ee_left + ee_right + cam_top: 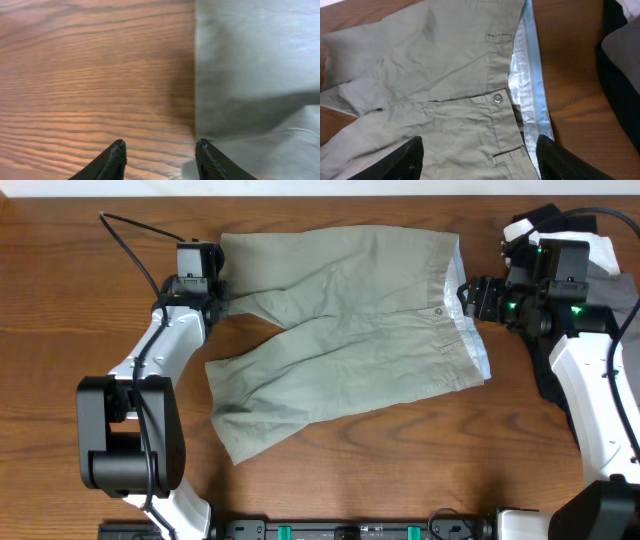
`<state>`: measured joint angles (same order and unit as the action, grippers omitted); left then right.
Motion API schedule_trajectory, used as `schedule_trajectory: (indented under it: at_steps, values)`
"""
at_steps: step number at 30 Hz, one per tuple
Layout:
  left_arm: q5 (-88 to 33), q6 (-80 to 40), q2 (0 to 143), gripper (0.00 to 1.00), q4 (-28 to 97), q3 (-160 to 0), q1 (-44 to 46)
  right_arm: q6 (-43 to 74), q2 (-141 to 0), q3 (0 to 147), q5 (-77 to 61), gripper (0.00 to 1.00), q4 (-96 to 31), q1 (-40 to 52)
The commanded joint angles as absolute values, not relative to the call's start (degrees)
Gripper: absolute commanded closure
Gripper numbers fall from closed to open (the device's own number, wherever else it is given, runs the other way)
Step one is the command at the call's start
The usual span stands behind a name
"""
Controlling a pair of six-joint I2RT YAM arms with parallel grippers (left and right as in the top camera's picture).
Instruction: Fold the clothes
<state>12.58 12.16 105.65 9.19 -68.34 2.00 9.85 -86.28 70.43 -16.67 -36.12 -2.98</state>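
The clothes, light khaki-green shorts [340, 330], lie spread flat on the wooden table [60, 300], waistband to the right and both legs pointing left. My left gripper [215, 298] sits at the hem of the far leg. In the left wrist view the left gripper [159, 149] is open over bare wood, and its right fingertip [202, 147] rests at the edge of the shorts [255, 65]. My right gripper [468, 298] hovers at the waistband. In the right wrist view the right gripper [480, 150] is open wide above the waistband, near the button [498, 98] and the white lining [527, 90].
A black garment [620, 90], a slate-grey one [625, 45] and a bit of white cloth [626, 6] lie just right of the waistband, under the right arm. A black cable [125, 240] runs from the left wrist across the far left of the table.
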Motion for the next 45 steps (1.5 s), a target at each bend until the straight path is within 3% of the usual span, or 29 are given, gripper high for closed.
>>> schedule_trajectory:
  at_steps: [1,4,7,21,29,34,45]
  values:
    - [13.72,11.05,103.92,0.51,8.16,-69.04,2.55,9.76,-85.78,70.54,-16.08,0.30,-36.34,-2.94]
    - [3.44,8.36,103.70,0.53,7.14,-69.04,3.38,9.76,-85.80,70.54,-16.08,0.30,-36.32,-2.94]
    - [-3.27,5.06,104.55,0.62,6.13,-69.01,4.40,9.76,-85.80,70.54,-16.08,0.30,-36.45,-2.94]
    - [-3.03,1.34,113.49,0.63,4.75,-68.97,5.06,9.74,-85.80,70.54,-16.10,0.30,-38.52,-2.92]
    - [-5.93,-5.50,113.54,0.63,22.26,-68.95,5.08,9.10,-85.80,70.54,-16.03,0.29,-39.09,-2.94]
    - [-4.86,-5.19,113.47,0.62,24.03,-68.88,5.04,9.10,-85.84,70.54,-15.84,0.28,-40.77,-2.94]
    - [-4.49,-5.26,102.89,0.55,25.41,-72.27,4.91,9.06,-86.08,70.32,-5.74,0.25,-52.64,-2.98]
